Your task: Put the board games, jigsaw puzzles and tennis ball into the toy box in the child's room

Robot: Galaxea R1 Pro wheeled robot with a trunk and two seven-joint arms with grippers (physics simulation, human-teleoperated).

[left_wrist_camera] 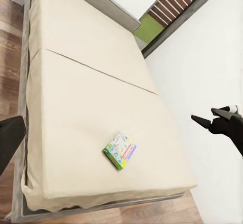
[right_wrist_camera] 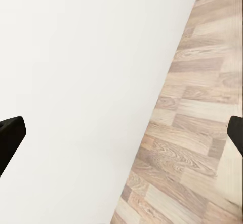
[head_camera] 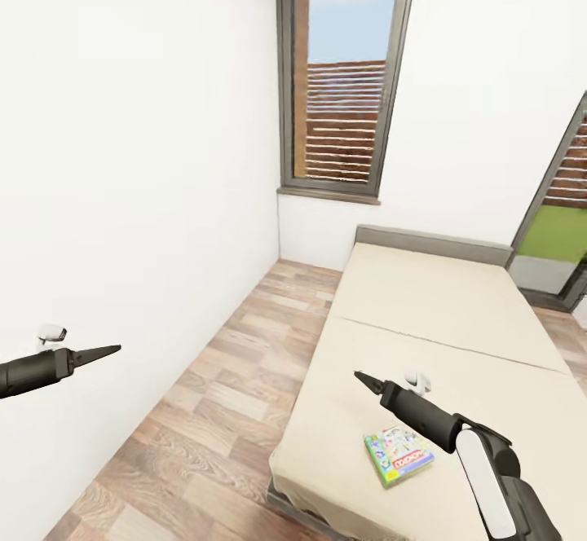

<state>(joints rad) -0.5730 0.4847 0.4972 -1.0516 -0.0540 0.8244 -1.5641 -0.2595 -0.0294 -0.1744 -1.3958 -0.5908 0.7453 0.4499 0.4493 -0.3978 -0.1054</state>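
One board game [head_camera: 398, 457], a flat colourful box with a green edge, lies near the foot end of the bed [head_camera: 424, 305]; the left wrist view shows this board game [left_wrist_camera: 120, 150] on the beige mattress [left_wrist_camera: 86, 82]. My right gripper [head_camera: 363, 380] hovers above the mattress, a little up and left of the box, empty. In the right wrist view its fingers [right_wrist_camera: 10, 135] stand wide apart at the frame edges. My left gripper [head_camera: 110, 352] hangs over the floor by the white wall, empty, with one finger [left_wrist_camera: 10, 138] at the frame edge. The table, toy box, puzzles and ball are out of view.
A strip of wood-plank floor [head_camera: 220, 411] runs between the white wall [head_camera: 122, 158] and the bed. A tall window [head_camera: 346, 76] stands behind the bed's head end. A glazed door [head_camera: 562, 223] is at the far right.
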